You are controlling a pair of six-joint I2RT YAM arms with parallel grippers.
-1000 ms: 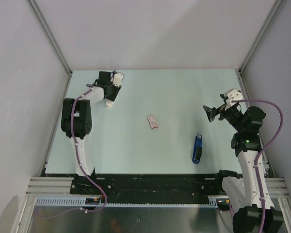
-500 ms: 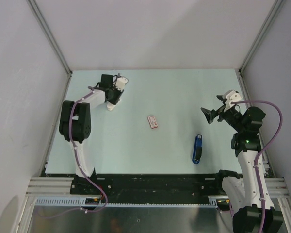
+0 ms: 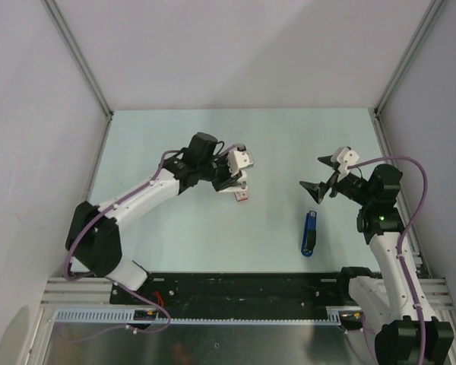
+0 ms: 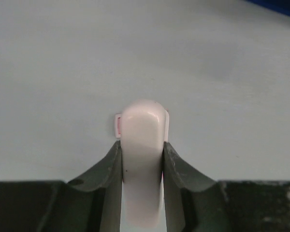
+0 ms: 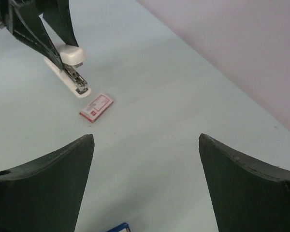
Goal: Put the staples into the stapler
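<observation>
A blue and black tool (image 3: 309, 234) lies on the table at the right; a corner of it shows in the right wrist view (image 5: 120, 228). The pink-and-white staple box (image 3: 242, 195) lies closed at the centre, also in the right wrist view (image 5: 96, 107). My left gripper (image 3: 232, 181) is shut on the long white stapler with a metal tip (image 5: 70, 67) and holds it just over the box's far end. In the left wrist view the stapler (image 4: 141, 140) hides most of the box (image 4: 117, 124). My right gripper (image 3: 313, 192) is open and empty, above the blue tool's far end.
Grey walls stand on three sides of the pale green table (image 3: 289, 144). A black rail (image 3: 235, 285) runs along the near edge by the arm bases.
My left arm has swung from the back left corner to the centre, carrying the white stapler over the staple box. My right gripper has moved left, closer to the blue tool.
</observation>
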